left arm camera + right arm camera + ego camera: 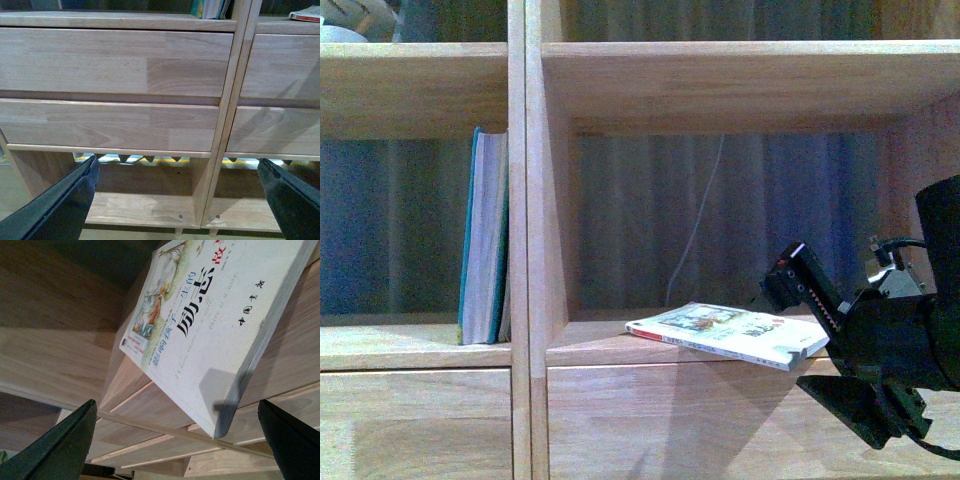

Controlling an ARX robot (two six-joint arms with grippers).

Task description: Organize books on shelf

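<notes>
The thin paperback (725, 335) lies flat in the right compartment of the shelf (530, 250), its near-right corner overhanging the front edge. It is likely light, bendy and slick, best pinched at that corner. The right claw (798, 332) is spread wide astride the corner, apparently not touching. The left claw (177, 165) is wide too.

I'm looking straight through the open back of the shelf (517, 250), and there's a dark pleated curtain (640, 220) behind it, bluish in the dim light. A thin pale cord (698, 225) hangs down across the folds. Low down, behind the bottom compartment, a yellow stripe (150, 161) runs along a brighter strip.
</notes>
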